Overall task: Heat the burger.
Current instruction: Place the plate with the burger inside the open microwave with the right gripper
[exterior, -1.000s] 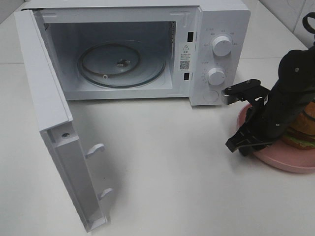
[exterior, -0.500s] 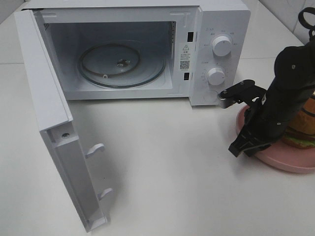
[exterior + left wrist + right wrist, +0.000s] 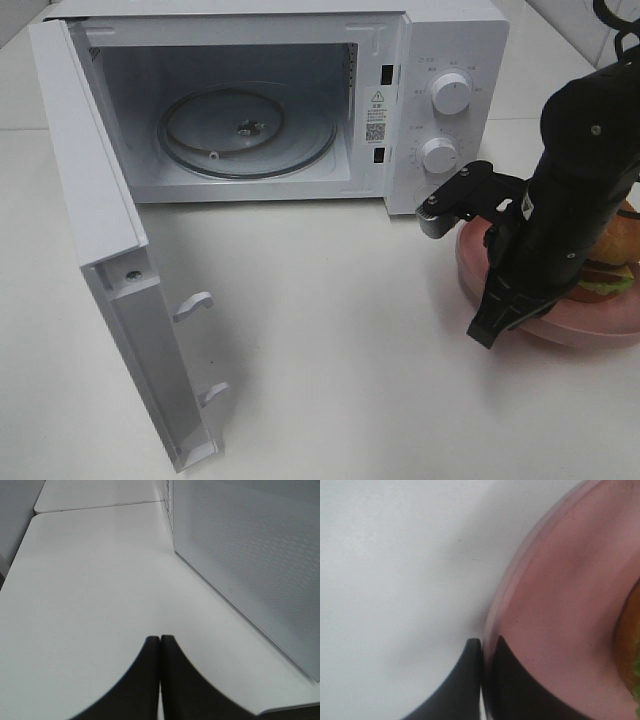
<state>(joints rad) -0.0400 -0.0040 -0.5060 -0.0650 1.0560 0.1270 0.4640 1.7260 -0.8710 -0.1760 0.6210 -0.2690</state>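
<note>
The right claw [image 3: 482, 650] is pinched tight on the rim of the pink plate [image 3: 560, 605]; the burger [image 3: 612, 260] sits on that plate, right of the open microwave [image 3: 450, 50]; the left claw [image 3: 160, 647] is closed and empty above the desk [image 3: 90, 580].

The right arm [image 3: 580, 170] is bent steeply down, and the right claw [image 3: 484, 642] is pinched shut on the plate [image 3: 555, 605] rim; the left claw [image 3: 160, 639] is closed, fingertips touching
</note>
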